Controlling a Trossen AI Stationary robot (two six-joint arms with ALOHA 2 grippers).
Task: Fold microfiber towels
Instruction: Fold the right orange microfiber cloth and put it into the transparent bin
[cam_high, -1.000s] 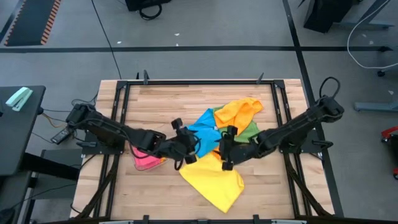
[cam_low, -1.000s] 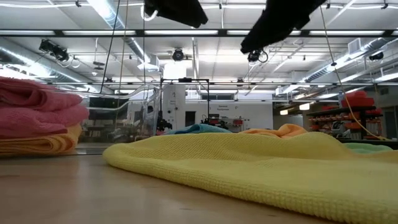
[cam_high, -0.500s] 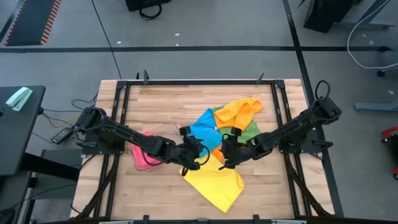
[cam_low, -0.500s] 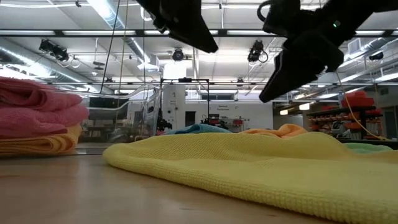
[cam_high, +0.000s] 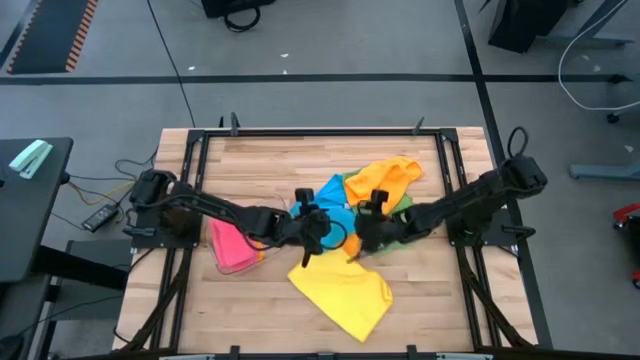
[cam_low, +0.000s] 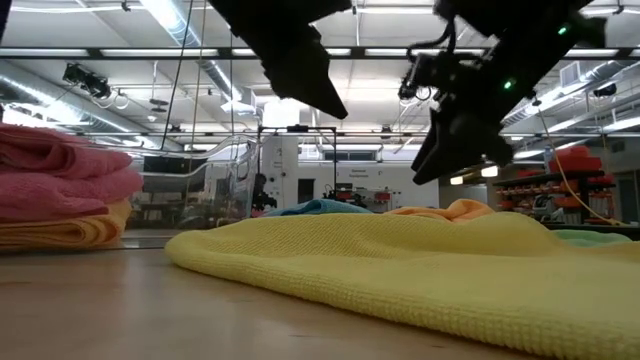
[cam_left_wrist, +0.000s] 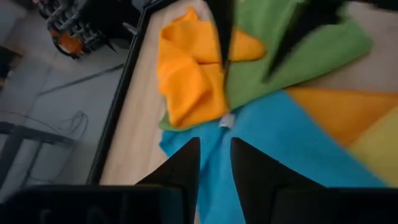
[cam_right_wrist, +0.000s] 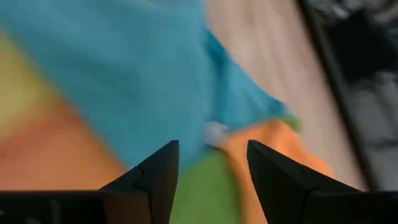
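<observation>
Wooden table (cam_high: 260, 165), microfiber towels (cam_high: 345, 295), one with a white label

— Where are the arms?

— Both reach inward from the table's sides toward its middle, stretched low and long, their wrists close together but apart.

— And the left gripper (cam_high: 312, 228)?

— Raised above the table, fingers (cam_left_wrist: 180, 171) a narrow gap apart, holding nothing.

— The right gripper (cam_high: 366, 222)?

— Facing the left one from just beside it, also raised, fingers (cam_right_wrist: 155, 174) half open, empty.
</observation>
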